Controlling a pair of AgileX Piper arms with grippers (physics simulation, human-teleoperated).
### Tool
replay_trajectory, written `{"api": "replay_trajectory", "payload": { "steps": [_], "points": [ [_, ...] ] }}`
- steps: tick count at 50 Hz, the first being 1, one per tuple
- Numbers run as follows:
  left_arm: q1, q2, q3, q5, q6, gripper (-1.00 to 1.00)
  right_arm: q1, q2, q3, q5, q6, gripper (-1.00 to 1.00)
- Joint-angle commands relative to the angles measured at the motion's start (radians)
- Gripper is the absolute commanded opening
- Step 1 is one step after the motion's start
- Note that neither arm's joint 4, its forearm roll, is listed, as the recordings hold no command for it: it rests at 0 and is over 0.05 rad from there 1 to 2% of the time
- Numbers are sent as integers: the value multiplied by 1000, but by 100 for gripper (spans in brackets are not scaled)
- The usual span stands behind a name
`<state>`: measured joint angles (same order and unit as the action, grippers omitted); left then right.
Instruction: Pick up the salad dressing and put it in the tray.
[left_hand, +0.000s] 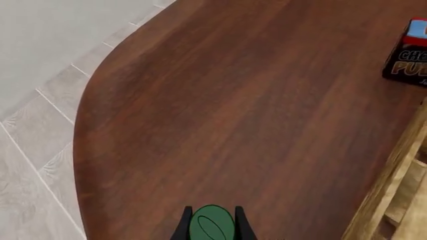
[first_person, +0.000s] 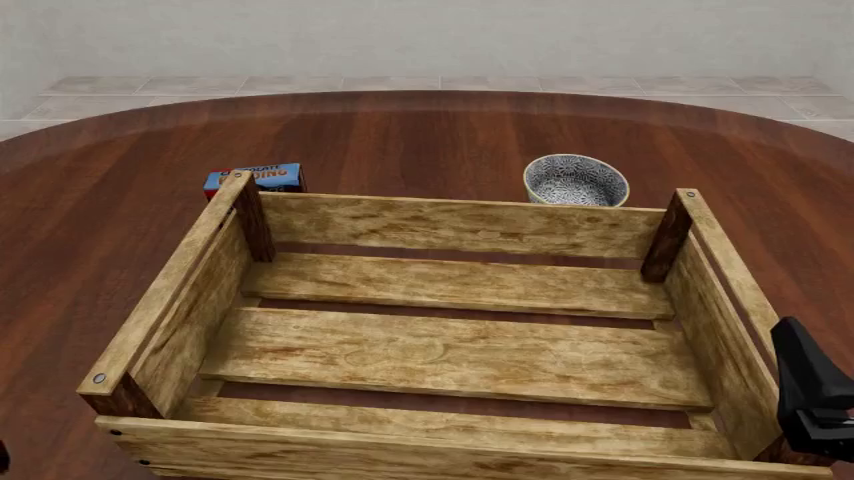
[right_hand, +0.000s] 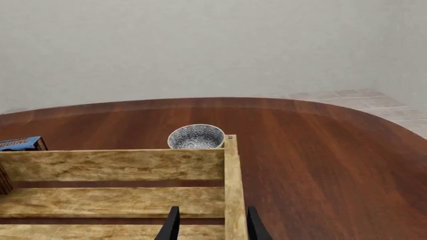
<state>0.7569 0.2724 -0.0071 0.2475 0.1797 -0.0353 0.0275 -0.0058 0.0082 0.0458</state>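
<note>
In the left wrist view only the dark green round cap of the salad dressing shows. It sits tight between the two black fingers of my left gripper, which looks shut on it; the bottle's body is hidden. The gripper is over bare table beside the tray's left wall. The tray, a large crate of light wooden slats, fills the middle of the front view. My right gripper is open and empty, its fingers either side of the tray's right wall. The right arm shows at the tray's near right corner.
A flat blue box lies on the table just beyond the tray's far left corner and shows in the left wrist view. A small speckled bowl stands beyond the tray's far wall, right of centre. The table's rounded edge lies left of the left gripper.
</note>
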Motion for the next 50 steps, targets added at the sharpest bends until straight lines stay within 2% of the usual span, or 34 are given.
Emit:
{"api": "replay_trajectory", "payload": {
  "steps": [1,2,5,9,15,21,33,35,37,41,44,50],
  "points": [
    [-50,-108,7,81,6,-100,-2,-1,1,0,0,100],
    [-68,-154,7,113,10,-100,-2,-1,-1,1,1,100],
    [-87,-172,7,106,17,-100,-2,-2,0,1,2,100],
    [-98,-139,6,50,19,-100,-2,-4,0,2,2,100],
    [-135,-156,-6,28,20,-100,0,-4,0,2,3,100],
    [-181,-201,-51,76,41,-100,1,-4,-1,2,3,100],
    [-241,-211,-122,103,46,-100,0,-9,0,5,5,100],
    [-243,-77,-103,-62,43,-100,0,-7,-1,4,5,100],
    [-259,-46,-105,-93,31,-100,2,-7,0,3,3,100],
    [-276,-56,-116,-83,26,-100,4,-7,1,1,3,100],
    [-272,-52,-168,-58,23,-100,4,-9,1,3,4,100],
    [-301,-95,-216,-17,37,-100,2,-11,3,4,7,100]
  ]
}}
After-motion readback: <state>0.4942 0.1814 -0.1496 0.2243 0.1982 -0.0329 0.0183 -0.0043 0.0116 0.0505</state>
